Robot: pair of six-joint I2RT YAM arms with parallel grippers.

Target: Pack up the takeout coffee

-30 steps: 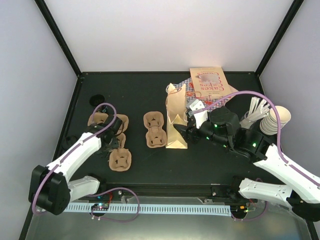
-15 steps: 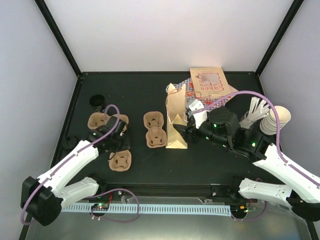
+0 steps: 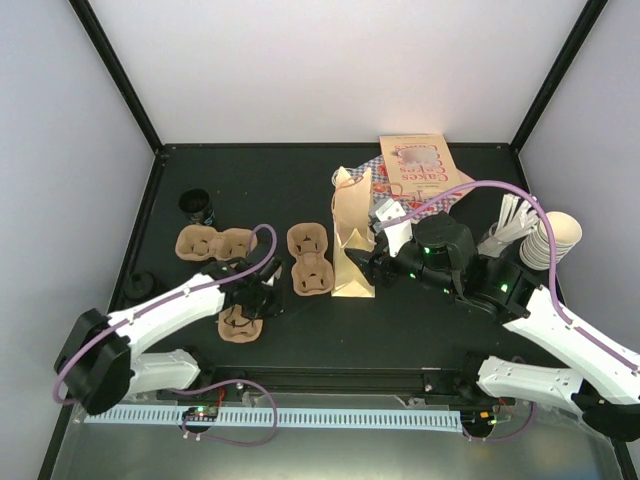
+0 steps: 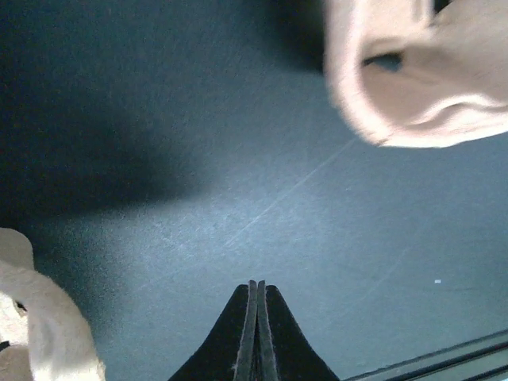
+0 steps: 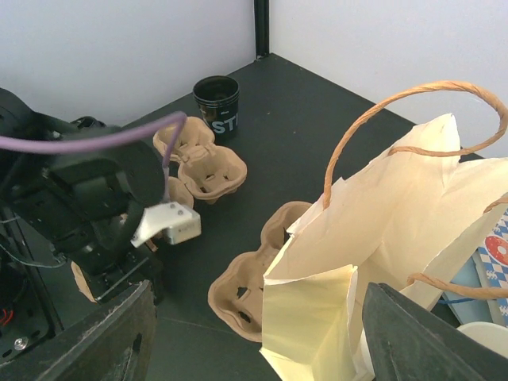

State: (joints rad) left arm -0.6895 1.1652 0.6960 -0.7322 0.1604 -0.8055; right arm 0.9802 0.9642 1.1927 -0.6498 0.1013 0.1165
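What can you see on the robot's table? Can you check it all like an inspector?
Surface: black table, no spills seen.
Job's things: small dark takeout cup with round black top, upright, far left; tan paper bag with handles, standing upright; three brown moulded-cardboard cup carriers.
Clutter: stack of cream cups; flat printed paper bag.
Grippers: left gripper shut, empty, over bare table; right gripper open at the tan bag.
Cables: purple cable along each arm.
Surroundings: white walls, black frame posts.
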